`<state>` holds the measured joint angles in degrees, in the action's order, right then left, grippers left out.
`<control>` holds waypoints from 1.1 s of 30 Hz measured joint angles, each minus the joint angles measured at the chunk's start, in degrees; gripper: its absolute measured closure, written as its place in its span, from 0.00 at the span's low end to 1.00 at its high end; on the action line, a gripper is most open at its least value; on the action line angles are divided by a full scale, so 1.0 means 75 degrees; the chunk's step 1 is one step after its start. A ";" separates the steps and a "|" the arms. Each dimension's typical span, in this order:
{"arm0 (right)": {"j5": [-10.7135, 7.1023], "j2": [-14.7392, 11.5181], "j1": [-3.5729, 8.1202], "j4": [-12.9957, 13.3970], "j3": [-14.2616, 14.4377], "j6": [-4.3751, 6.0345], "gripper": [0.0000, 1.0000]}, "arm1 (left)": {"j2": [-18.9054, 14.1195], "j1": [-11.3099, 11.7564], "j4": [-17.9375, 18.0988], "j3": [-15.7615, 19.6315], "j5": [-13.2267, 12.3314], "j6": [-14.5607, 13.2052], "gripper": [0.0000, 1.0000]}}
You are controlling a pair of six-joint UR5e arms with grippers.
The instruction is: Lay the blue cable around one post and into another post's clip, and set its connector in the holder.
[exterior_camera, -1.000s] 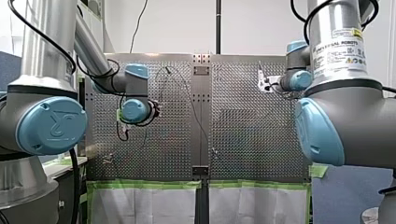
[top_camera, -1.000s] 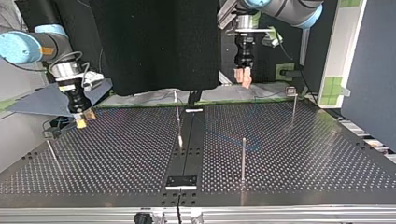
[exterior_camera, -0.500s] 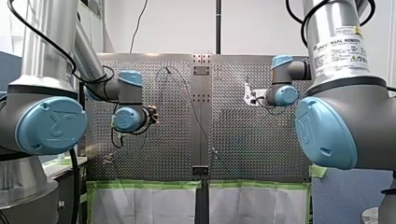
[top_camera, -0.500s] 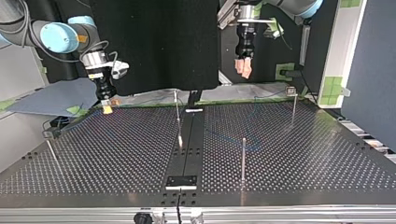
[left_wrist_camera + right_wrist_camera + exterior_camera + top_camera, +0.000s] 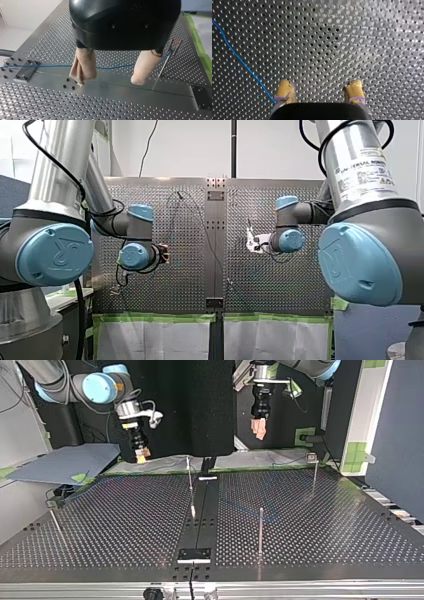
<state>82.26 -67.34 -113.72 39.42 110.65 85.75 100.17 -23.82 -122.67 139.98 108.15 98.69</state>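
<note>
The thin blue cable (image 5: 50, 66) lies on the perforated table, running under my left gripper (image 5: 108, 82) from a small screwed plate (image 5: 24, 72) toward a slim post (image 5: 163, 66) with a clip on top. That gripper hangs above the table, its beige pads (image 5: 83, 65) wide apart and empty. In the top view it (image 5: 259, 427) hovers high at the back. My right gripper (image 5: 319, 86), with yellow pads, is open and empty over bare table, and the cable (image 5: 242, 62) passes beside one finger. In the top view it (image 5: 142, 455) hangs at the back left.
Several thin posts stand on the table in the top view: one near the middle (image 5: 260, 530), one at the back right (image 5: 314, 472), one by the centre strip (image 5: 189, 480), one at the left (image 5: 54, 520). A dark plate (image 5: 195, 554) sits at the near edge.
In the top view my right gripper has swung from the far left toward the middle and moved toward the back. My left gripper has moved a little toward the back. Both stay open.
</note>
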 joint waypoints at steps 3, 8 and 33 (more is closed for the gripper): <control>0.0207 0.0013 -0.0207 0.0038 -0.0009 -0.0012 0.00 | 0.0004 -0.0001 -0.0035 0.0000 -0.0001 0.0010 0.00; 0.0481 0.0088 -0.0539 0.0130 -0.0020 -0.0022 0.00 | 0.0005 -0.0003 -0.0058 0.0000 -0.0001 0.0062 0.00; 0.0728 0.0981 -0.2183 0.0378 -0.0098 -0.0263 0.00 | 0.0007 0.0039 -0.0070 0.0000 0.0019 0.0378 0.00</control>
<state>87.72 -59.99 -130.09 42.25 109.92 83.78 100.22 -23.53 -123.19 139.99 108.30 101.53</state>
